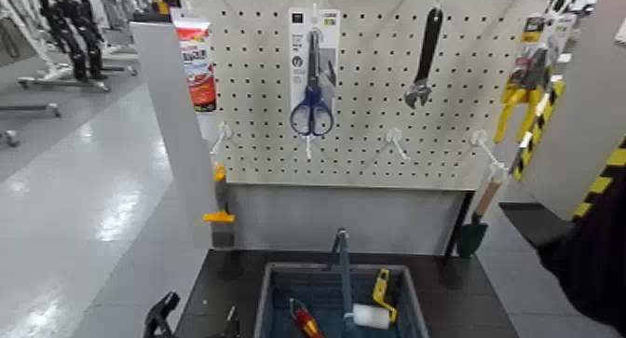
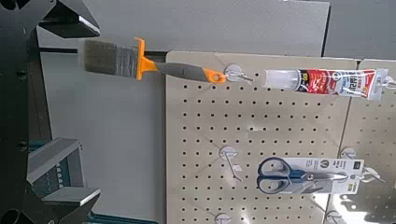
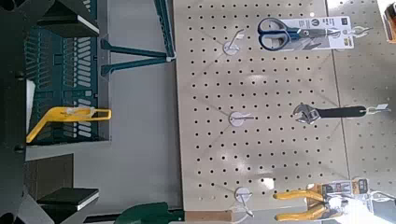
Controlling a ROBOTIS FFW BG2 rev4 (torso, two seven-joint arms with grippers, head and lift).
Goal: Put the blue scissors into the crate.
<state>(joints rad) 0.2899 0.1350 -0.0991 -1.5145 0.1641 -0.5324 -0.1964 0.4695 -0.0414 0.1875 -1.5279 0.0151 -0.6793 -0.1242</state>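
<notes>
Hanging at twelve o'clock on the pegboard [image 1: 373,160], the blue scissors [image 1: 313,109] faced the left gripper [image 1: 196,316], jaws spread at seven. The right gripper's jaws [image 3: 70,112] stood spread; the crate [image 1: 410,304] sat at six.

The table [image 1: 470,290] is dark and flat, with faint straight lines across its top. The crate [image 1: 298,267] sits upright directly on it, around the middle of its width. Dark tabletop shows behind the crate and along both sides; the front edge is out of view.
</notes>
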